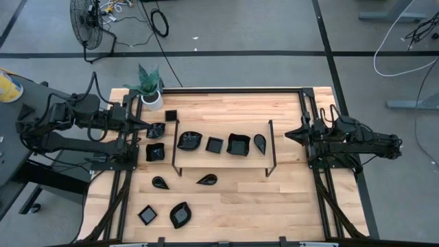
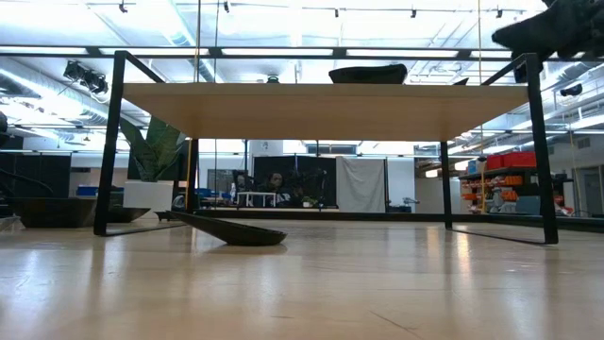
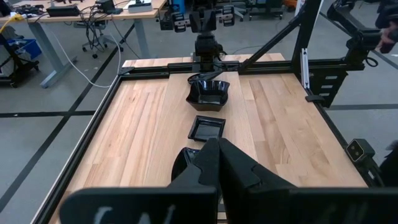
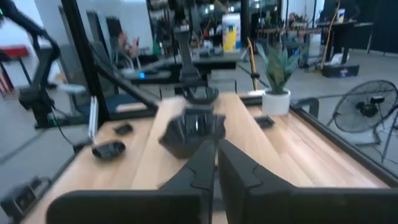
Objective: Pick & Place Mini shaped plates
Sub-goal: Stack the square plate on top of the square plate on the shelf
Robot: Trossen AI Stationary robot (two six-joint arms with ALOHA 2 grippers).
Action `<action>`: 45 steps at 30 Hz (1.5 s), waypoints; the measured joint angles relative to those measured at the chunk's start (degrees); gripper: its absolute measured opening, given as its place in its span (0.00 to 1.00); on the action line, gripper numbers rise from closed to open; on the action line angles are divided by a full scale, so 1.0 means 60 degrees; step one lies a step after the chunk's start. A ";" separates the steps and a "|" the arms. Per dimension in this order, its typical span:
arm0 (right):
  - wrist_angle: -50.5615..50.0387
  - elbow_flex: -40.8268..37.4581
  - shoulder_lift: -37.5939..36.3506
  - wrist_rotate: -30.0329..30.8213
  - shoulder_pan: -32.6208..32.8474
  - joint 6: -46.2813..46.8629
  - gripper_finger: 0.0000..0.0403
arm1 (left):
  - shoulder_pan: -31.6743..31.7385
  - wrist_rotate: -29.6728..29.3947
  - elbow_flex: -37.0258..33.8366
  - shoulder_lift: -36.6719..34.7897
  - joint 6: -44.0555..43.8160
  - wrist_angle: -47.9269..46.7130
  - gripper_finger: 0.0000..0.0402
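Even, bright light fell from ceiling strips above the worktop (image 1: 233, 199), leaving only faint shadows beneath the wire frame (image 1: 223, 165). The glossy plates (image 1: 238, 144) caught small highlights. The right wrist view was smeared with motion blur; the others stayed sharp.

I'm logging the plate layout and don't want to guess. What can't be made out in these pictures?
- Left gripper, high view: too small to tell whether it touches the mini plate beside it.
- Right gripper, right wrist view: motion blur smears the square plate ahead.
- Shelf, low view: its top is hidden; only parts of the plates on it show.
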 joint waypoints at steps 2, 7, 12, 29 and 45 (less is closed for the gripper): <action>0.0283 0.0004 0.0000 -0.0012 0.0000 0.0036 0.06 | 0.0000 0.0000 0.0000 0.0000 -0.0001 0.0001 0.01; 0.0465 0.0078 0.0008 -0.0029 0.0000 0.0785 0.06 | 0.0000 0.0000 0.0000 0.0000 0.0000 0.0004 0.01; 0.0221 0.0603 0.0071 -0.0254 -0.0003 0.1052 0.06 | 0.0000 0.0000 0.0000 0.0000 0.0000 0.0004 0.01; -0.5168 0.5205 0.1025 -0.0256 0.0000 0.0585 0.01 | 0.0004 0.0000 0.0000 0.0000 -0.0004 0.0004 0.01; -0.8353 0.8104 0.1071 0.0083 0.0000 -0.0377 0.02 | 0.0000 0.0000 0.0000 0.0000 0.0000 0.0004 0.01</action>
